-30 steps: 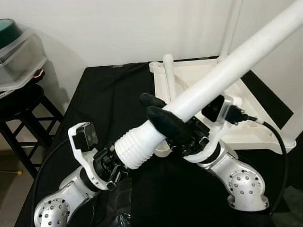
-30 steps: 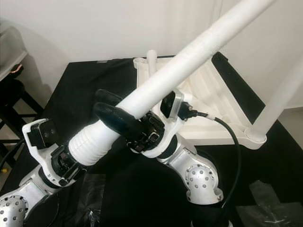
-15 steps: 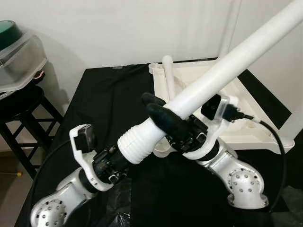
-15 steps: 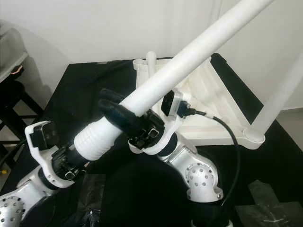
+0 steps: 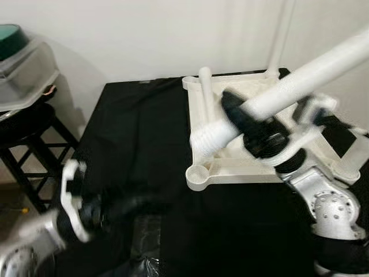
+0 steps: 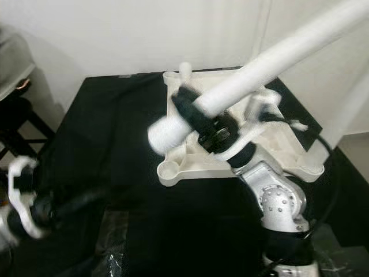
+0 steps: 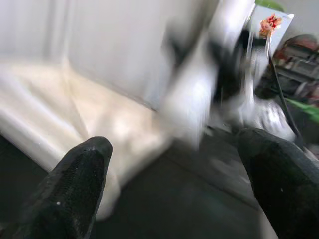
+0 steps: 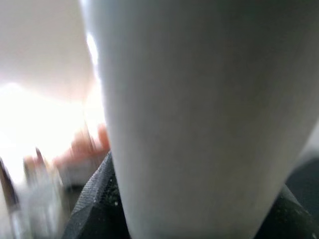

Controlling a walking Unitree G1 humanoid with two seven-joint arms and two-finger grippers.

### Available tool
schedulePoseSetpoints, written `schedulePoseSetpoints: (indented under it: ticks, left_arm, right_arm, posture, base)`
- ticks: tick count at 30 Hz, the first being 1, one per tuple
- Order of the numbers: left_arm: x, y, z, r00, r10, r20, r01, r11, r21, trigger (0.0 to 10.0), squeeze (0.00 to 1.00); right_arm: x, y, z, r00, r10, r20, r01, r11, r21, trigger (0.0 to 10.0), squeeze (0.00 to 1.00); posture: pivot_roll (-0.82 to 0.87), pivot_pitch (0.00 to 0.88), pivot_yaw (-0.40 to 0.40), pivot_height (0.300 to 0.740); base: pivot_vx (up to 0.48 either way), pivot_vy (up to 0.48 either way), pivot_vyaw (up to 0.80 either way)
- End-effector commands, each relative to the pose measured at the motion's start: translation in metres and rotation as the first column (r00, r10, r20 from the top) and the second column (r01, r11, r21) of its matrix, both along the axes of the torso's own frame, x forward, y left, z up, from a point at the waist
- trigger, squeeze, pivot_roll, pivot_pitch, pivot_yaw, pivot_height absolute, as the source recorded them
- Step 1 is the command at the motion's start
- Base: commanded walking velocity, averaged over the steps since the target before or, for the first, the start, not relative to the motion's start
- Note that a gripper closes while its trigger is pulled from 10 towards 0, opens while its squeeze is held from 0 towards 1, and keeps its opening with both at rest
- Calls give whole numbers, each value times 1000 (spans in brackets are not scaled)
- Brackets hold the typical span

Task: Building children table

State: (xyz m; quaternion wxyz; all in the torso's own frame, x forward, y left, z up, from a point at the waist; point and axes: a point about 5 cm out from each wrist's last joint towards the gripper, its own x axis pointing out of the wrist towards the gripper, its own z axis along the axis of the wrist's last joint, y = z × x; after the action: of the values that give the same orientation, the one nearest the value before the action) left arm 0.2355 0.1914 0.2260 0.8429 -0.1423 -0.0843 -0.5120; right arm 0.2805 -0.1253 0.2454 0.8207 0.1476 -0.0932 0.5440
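Observation:
A long white table leg [image 5: 300, 81] slants up to the right, and my right gripper [image 5: 237, 114] is shut on it near its ribbed lower end [image 5: 204, 138]. That end hangs over the upturned white tabletop [image 5: 230, 170], just above its near-left corner socket [image 5: 199, 174]. In the right wrist view the leg [image 8: 199, 114] sits between the black fingers [image 8: 94, 209]. My left gripper [image 5: 141, 203] is low at the left over the black cloth, blurred. The left wrist view shows its fingers [image 7: 75, 184] wide open with nothing between them.
White upright legs [image 5: 281, 34] stand at the tabletop's two right corners, and another leg lies along its left side. A black stool [image 5: 23, 130] with a clear plastic bin [image 5: 26, 66] is at the left. Crumpled plastic wrap [image 5: 144, 254] lies at the near edge of the black table.
My left gripper has let go of the leg's ribbed end and dropped back to the lower left. The right gripper has swung the leg rightward over the tabletop corner.

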Motion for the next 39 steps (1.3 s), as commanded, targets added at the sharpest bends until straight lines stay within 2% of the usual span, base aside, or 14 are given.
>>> schedulePoseSetpoints:
  ticks: [1, 6, 7, 9, 10, 12, 13, 15, 19, 24, 31, 34, 35, 39]
  left_arm:
    - [2, -7, 26, 993, 34, 109, -40, 998, 56, 10000, 1000]
    - [-6, -30, 54, 965, -99, 244, 71, 990, 123, 10000, 1000]
    - [-7, -34, 58, 956, -125, 265, 92, 987, 134, 10000, 906]
    - [-8, -39, 61, 946, -163, 279, 125, 981, 151, 10000, 906]
    - [-8, -44, 61, 937, -216, 274, 172, 969, 175, 10000, 0]
    - [-6, -48, 59, 932, -253, 260, 205, 958, 198, 10000, 0]
    - [-1, -56, 49, 928, -292, 230, 219, 930, 296, 10000, 0]
    - [1, -60, 45, 928, -297, 223, 210, 915, 344, 10000, 0]
    - [17, -67, 43, 952, -216, 217, 125, 921, 368, 10000, 0]
    - [42, -71, 54, 972, -49, 231, -24, 953, 302, 10000, 0]
    - [49, -66, 66, 971, -9, 239, -46, 973, 225, 10000, 0]
    - [44, -64, 73, 967, -48, 251, 7, 987, 162, 10000, 0]
    - [34, -68, 80, 954, -127, 272, 101, 989, 109, 10000, 0]
    - [27, -71, 84, 939, -183, 290, 163, 982, 91, 10000, 0]
  right_arm:
    - [2, 7, -22, 1000, -24, -4, 22, 976, -215, 0, 0]
    - [9, 7, -29, 997, -72, 15, 73, 949, -307, 0, 0]
    - [10, 7, -28, 997, -73, 19, 75, 948, -308, 0, 0]
    - [10, 7, -27, 997, -69, 27, 74, 944, -321, 0, 0]
    - [9, 8, -26, 998, -54, 43, 66, 935, -349, 0, 0]
    - [9, 9, -27, 998, -39, 58, 58, 925, -376, 0, 0]
    - [8, 11, -27, 996, -18, 91, 55, 909, -414, 0, 0]
    - [8, 12, -28, 994, -14, 106, 58, 904, -424, 0, 0]
    - [7, 17, -27, 991, 5, 132, 52, 906, -419, 0, 0]
    - [2, 24, -31, 986, 62, 152, 13, 894, -448, 0, 0]
    - [1, 25, -31, 984, 78, 160, 2, 892, -452, 0, 0]
    - [0, 24, -33, 984, 82, 161, 1, 889, -458, 0, 0]
    - [-1, 24, -36, 983, 92, 157, -7, 881, -474, 0, 0]
    - [-1, 24, -38, 983, 101, 154, -14, 874, -485, 0, 0]
  posture:
    - [7, 95, 26, 740]
    - [3, 90, 24, 740]
    - [3, 90, 24, 740]
    - [6, 86, 20, 740]
    - [7, 85, 20, 740]
    - [9, 78, 23, 740]
    - [7, 74, 26, 740]
    - [7, 74, 26, 740]
    - [7, 71, 28, 740]
    - [7, 71, 29, 740]
    - [4, 73, 32, 740]
    - [3, 76, 33, 740]
    - [2, 74, 30, 740]
    - [-4, 73, 24, 740]
  base:
    - [0, 0, 0]
    - [0, 0, 0]
    - [0, 0, 0]
    - [0, 0, 0]
    - [0, 0, 0]
    - [0, 0, 0]
    - [0, 0, 0]
    - [0, 0, 0]
    - [0, 0, 0]
    - [0, 0, 0]
    - [0, 0, 0]
    - [0, 0, 0]
    - [0, 0, 0]
    - [0, 0, 0]
